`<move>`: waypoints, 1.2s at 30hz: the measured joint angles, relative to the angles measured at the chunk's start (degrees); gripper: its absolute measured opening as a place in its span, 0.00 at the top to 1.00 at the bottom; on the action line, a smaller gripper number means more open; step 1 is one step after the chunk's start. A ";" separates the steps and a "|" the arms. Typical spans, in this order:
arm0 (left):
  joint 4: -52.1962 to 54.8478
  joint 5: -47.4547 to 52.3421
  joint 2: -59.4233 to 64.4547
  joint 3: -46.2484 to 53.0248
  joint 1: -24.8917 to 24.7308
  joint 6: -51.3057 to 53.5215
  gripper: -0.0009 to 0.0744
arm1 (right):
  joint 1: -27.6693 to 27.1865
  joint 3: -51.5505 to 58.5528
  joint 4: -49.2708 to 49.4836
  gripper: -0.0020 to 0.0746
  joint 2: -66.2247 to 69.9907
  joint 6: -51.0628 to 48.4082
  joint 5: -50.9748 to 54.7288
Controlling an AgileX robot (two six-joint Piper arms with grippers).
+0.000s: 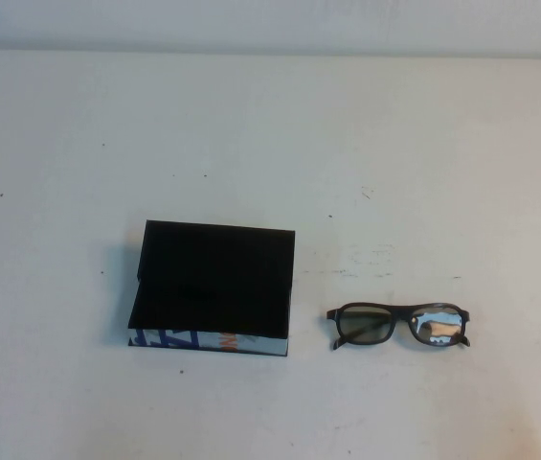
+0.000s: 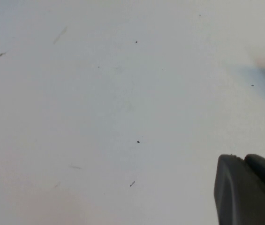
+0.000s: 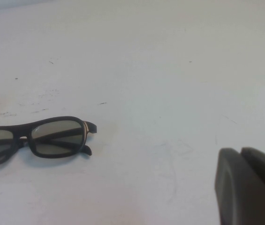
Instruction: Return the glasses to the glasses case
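The black glasses case [image 1: 214, 286] lies on the white table left of centre, its lid raised and its front edge printed blue, white and orange. The dark-framed glasses [image 1: 399, 325] lie flat to its right, a short gap apart; they also show in the right wrist view [image 3: 38, 138]. Neither arm shows in the high view. My left gripper [image 2: 245, 161] is shut and empty over bare table. My right gripper [image 3: 240, 153] is shut and empty, off to the side of the glasses and apart from them.
The white table [image 1: 270, 144] has faint scuffs and small specks. Its far edge meets a pale wall at the back.
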 joint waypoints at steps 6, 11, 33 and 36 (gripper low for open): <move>0.00 0.00 0.00 0.00 0.00 0.00 0.99 | 0.00 0.00 0.00 0.99 0.00 0.00 0.00; 0.00 0.00 0.00 0.00 0.00 0.00 0.99 | 0.00 0.00 0.00 0.99 0.00 0.00 0.00; 0.00 0.00 0.00 0.00 0.00 0.00 0.99 | 0.00 0.00 31.90 0.99 0.00 0.12 -16.41; 0.00 0.00 0.00 0.00 0.00 0.00 0.99 | 0.00 0.00 41.39 0.99 0.00 -0.07 -14.43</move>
